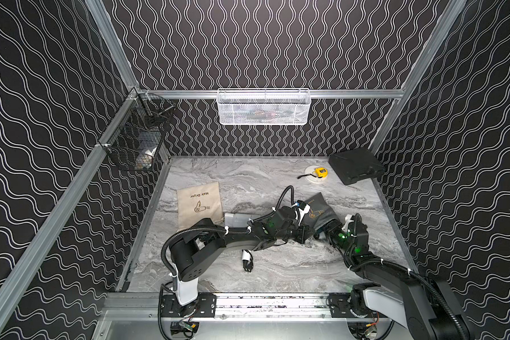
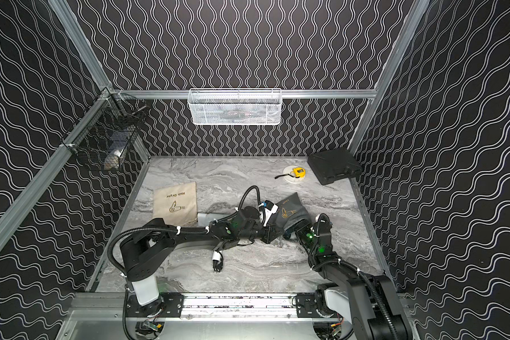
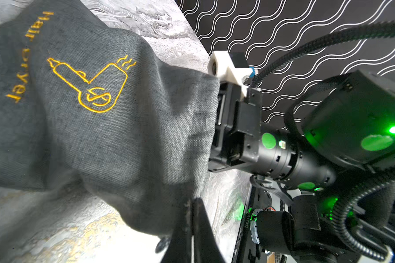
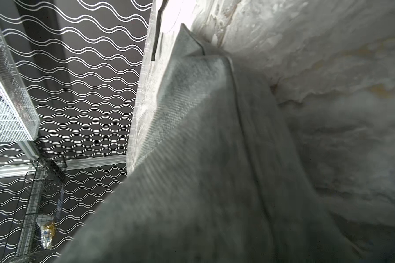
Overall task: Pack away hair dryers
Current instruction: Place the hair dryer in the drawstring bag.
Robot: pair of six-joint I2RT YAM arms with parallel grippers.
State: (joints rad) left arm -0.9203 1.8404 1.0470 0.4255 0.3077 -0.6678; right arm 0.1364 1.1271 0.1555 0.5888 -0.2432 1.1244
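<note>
Grips the mouth hem of the dark grey bag [image 3: 105,136] with the left pincer [image 3: 193,202], jaws pressed tight on the fabric. Reaches into that bag's mouth with the right pincer [image 3: 228,127]; fingertips buried behind cloth, jaws about half open and opening, but cannot tell what, if anything, lies between them. Shows only a small bluish sliver, seemingly the teal hair dryer [image 1: 318,235], at the mouth of the dark grey bag between the two pincers in a top view; probably mostly inside, though not confirmable. Leaves the white hair dryer [image 1: 235,219] out on the table [image 1: 277,273], well off to the robot's left of the dark grey bag, partly under the left arm and just beside the beige bag [image 1: 199,206], its plug [image 1: 246,260] lying loose nearer the robot's base than the dark grey bag.

Risks from here:
- Pulling the right pincer back with cloth bunched round it may drag the dryer out with it or snag the hem.
- Slackening the left grip too soon likely lets the mouth collapse on a dryer only half in.
- Lifting the bag by that single hem point may tip it and spill the contents, the mouth not being drawn shut.
- May also hook the wound cord on fingers inside.
</note>
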